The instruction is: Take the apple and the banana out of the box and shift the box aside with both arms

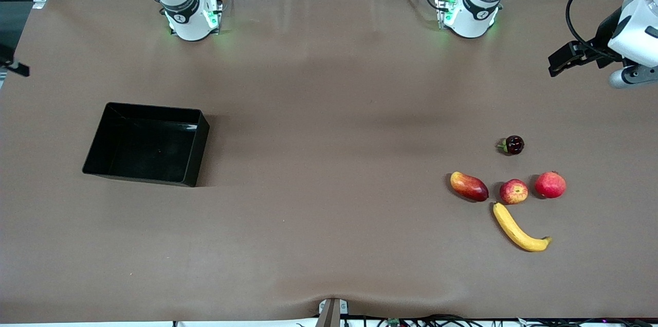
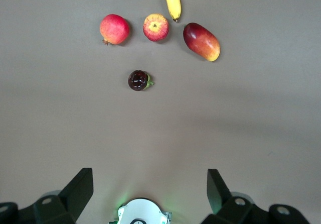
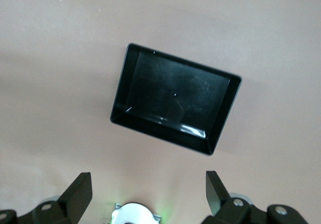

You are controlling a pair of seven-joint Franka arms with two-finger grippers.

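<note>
Now the box (image 1: 146, 143) holds nothing, apple (image 1: 513, 191) and banana (image 1: 519, 229) outside; both tools released.

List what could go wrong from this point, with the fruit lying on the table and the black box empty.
1. The apple lies close between a mango and a pomegranate, with the banana tip just beside it; a grab could nudge a neighbour or take the wrong red fruit.
2. The round fruits may roll if bumped.
3. The box is glossy with low walls; the open left gripper and right gripper could slip or lift unevenly.
</note>
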